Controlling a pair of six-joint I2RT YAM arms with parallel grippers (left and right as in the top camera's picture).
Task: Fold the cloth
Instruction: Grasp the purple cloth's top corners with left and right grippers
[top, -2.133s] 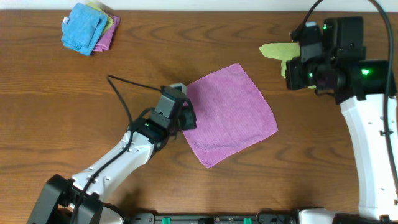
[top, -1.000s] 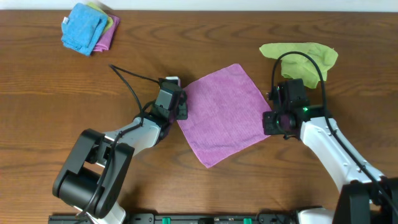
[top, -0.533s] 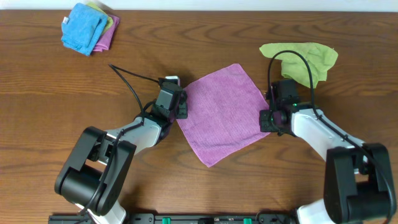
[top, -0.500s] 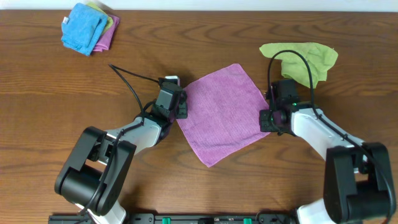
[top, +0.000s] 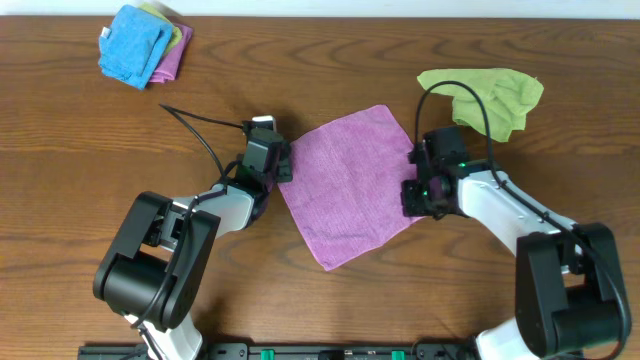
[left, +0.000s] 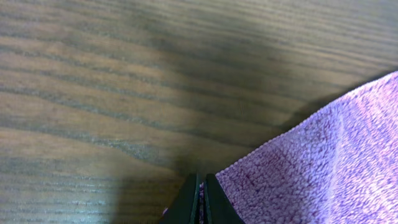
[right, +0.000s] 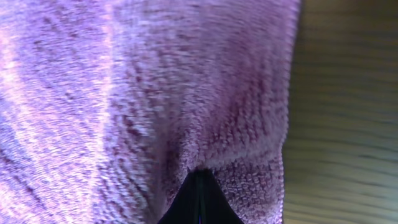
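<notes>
Cloth (top: 352, 185) pinched by left pincer (left: 201, 191), right pincer (right: 198, 185)

Pinched at my tips, the cloth (top: 355, 185) is pinkish-purple microfibre with a short nubbly pile, matt, and a tighter stitched hem. The table (top: 300, 60) is dark wood with plain streaky grain and a soft satin sheen. My left gripper (left: 200, 198) and right gripper (right: 198, 198) have smooth matt black plastic fingers. Far right, the lime-green cloth (top: 495, 95) looks equally soft and dull. My arm shells (top: 500, 205) are glossy white plastic.
</notes>
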